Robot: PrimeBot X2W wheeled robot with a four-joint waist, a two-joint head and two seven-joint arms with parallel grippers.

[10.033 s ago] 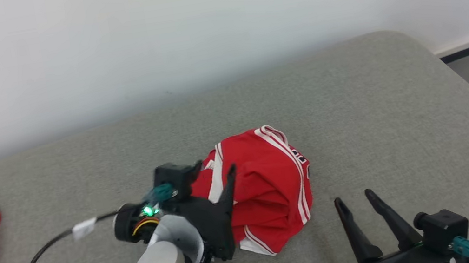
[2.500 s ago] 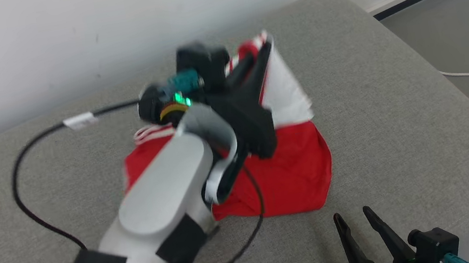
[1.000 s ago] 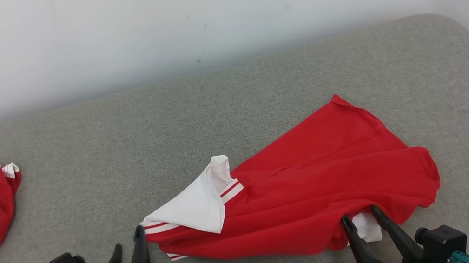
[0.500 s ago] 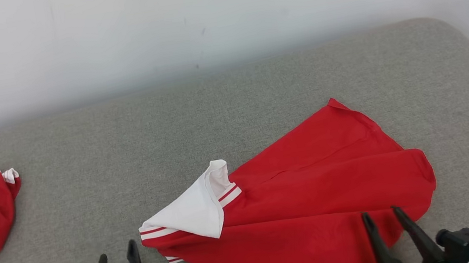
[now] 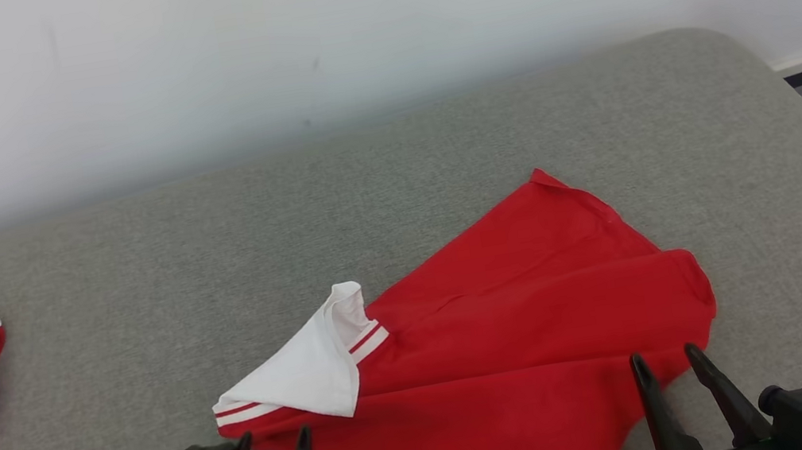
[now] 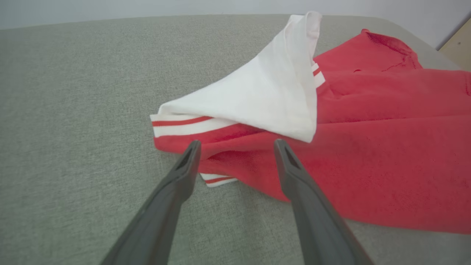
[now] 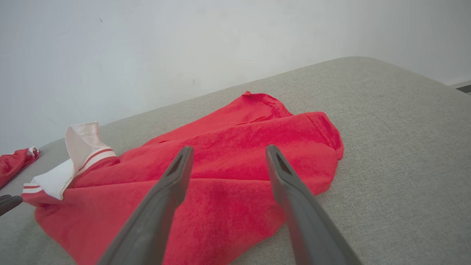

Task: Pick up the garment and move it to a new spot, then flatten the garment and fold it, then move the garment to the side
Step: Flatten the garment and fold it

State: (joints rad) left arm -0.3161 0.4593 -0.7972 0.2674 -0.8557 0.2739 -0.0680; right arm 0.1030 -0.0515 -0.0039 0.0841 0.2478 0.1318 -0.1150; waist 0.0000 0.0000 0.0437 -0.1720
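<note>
Left gripper (image 5: 273, 435) has shifted toward the striped corner of the garment (image 5: 520, 367), which lies rumpled mid-cushion (image 5: 137, 283). Jaws wide and empty; right gripper (image 5: 662, 354) likewise. To flatten: pinch white flap (image 5: 295, 370), draw outward.

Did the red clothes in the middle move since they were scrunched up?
Yes. The red garment now lies spread out, reaching farther right, toward the rounded corner of the grey cushion, than before.
</note>
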